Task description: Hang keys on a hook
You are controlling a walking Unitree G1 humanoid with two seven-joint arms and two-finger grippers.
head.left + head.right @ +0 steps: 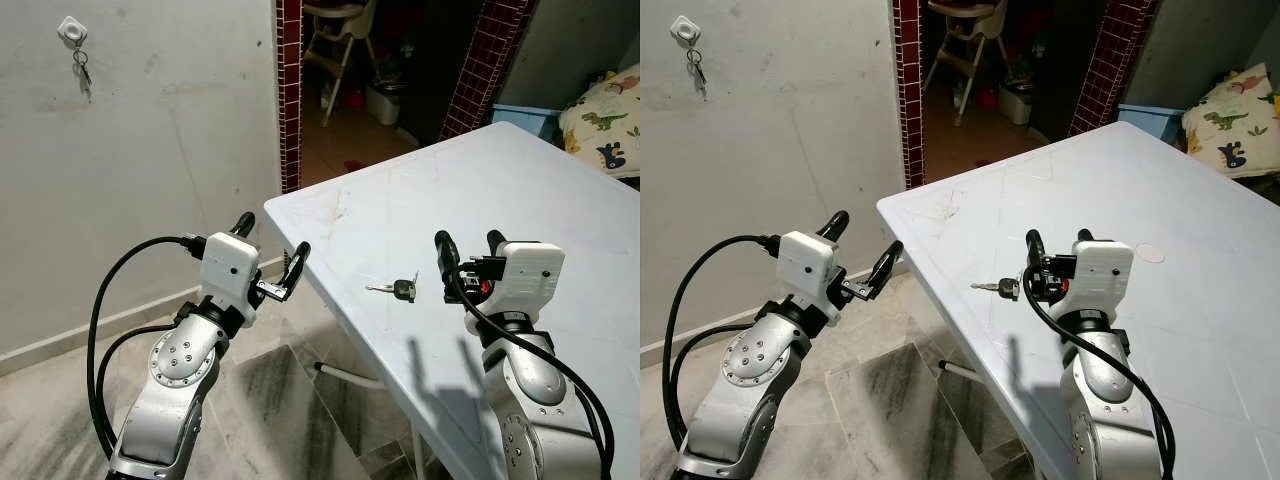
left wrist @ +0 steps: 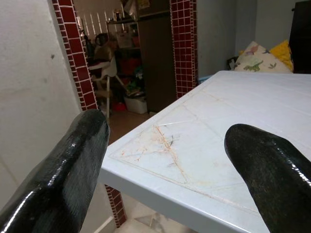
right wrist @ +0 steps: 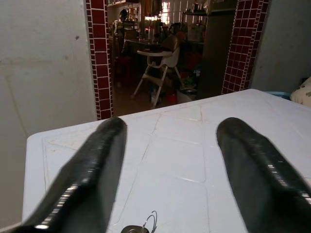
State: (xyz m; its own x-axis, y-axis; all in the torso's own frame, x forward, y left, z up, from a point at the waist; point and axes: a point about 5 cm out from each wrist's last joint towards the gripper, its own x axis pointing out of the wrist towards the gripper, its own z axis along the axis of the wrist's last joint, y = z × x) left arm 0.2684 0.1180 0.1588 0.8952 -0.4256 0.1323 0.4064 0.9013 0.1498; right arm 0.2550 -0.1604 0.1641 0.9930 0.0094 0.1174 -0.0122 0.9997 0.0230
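Fingers of the right gripper [image 1: 467, 244] spread wide and empty above the white bench [image 1: 560, 190], just behind the keys [image 1: 398, 290] lying near its front edge. The left gripper [image 1: 270, 246] gapes empty off the bench corner. A hook [image 1: 72, 30] on the grey wall [image 1: 160, 130] carries other keys; a brick-edged doorway [image 1: 380, 70] opens beyond.

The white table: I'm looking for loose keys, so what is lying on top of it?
On the table lies one key with a black head and a ring, just ahead of the open right gripper. That arm covers some tabletop.
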